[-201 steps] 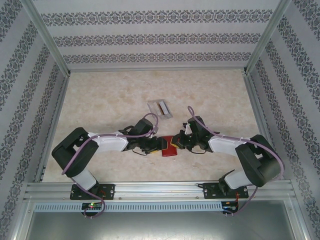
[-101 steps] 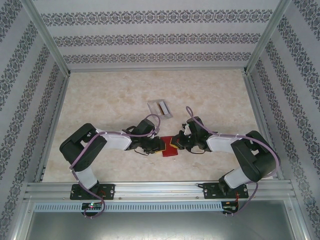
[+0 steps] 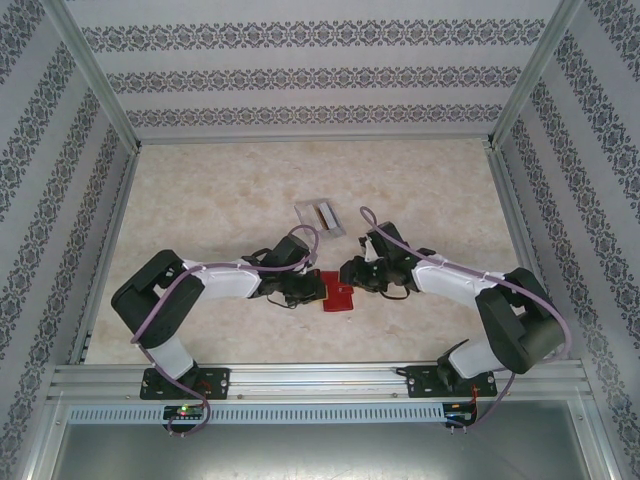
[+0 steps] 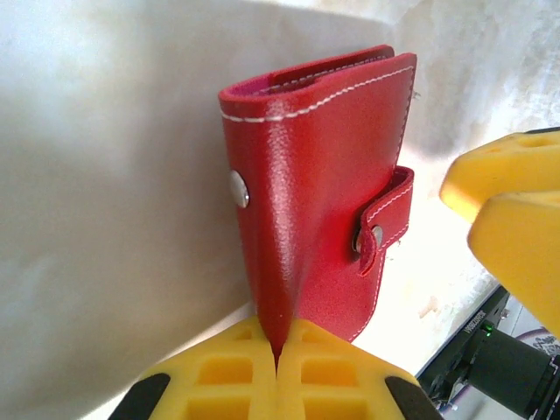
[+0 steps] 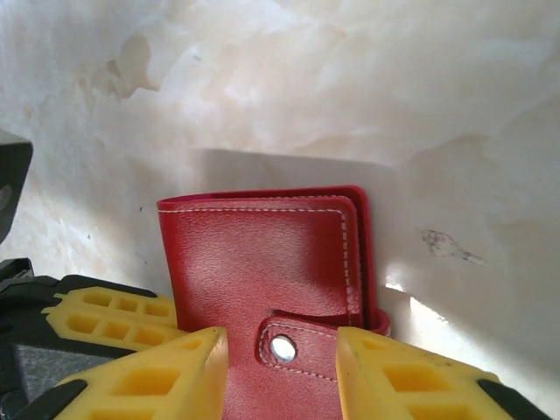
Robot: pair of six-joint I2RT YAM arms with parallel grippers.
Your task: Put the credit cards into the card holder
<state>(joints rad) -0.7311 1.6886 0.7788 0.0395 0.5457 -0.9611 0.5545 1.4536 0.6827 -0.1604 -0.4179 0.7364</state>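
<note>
Here, the red card holder [image 3: 338, 297] lies on the table [image 3: 220, 200] between both arms. The left gripper [image 4: 278, 350] is clamped tight on its folded edge. The right gripper [image 5: 280, 343], jaws parted and holding nothing, straddles the snap tab [image 5: 306, 335] from the opposite side.

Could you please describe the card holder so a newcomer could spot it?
On the marbled table, look between the two arms. The card holder sits there, its edge pinched by the left end effector. It is red stitched leather with a snap tab, unlike the clear tray beyond it.
</note>
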